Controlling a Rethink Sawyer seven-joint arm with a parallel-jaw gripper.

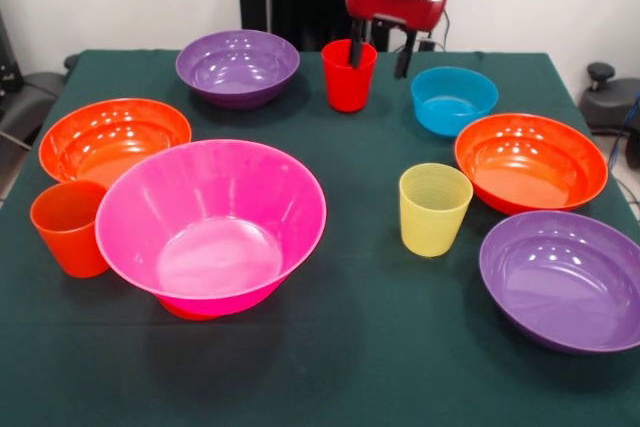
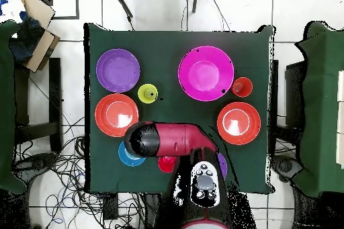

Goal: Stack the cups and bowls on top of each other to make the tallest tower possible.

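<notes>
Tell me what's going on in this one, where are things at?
The Sawyer arm's gripper is at the red cup near the table's far edge, open above the table, both fingers outside the cup. The big pink bowl is already stacked on a red-orange piece; both purple bowls, the wide orange bowls, the blue bowl, the yellow cup and the orange cup all sit separately on the green cloth.

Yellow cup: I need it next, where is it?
Front view: the yellow cup stands right of the pink bowl, below the blue bowl.
</notes>
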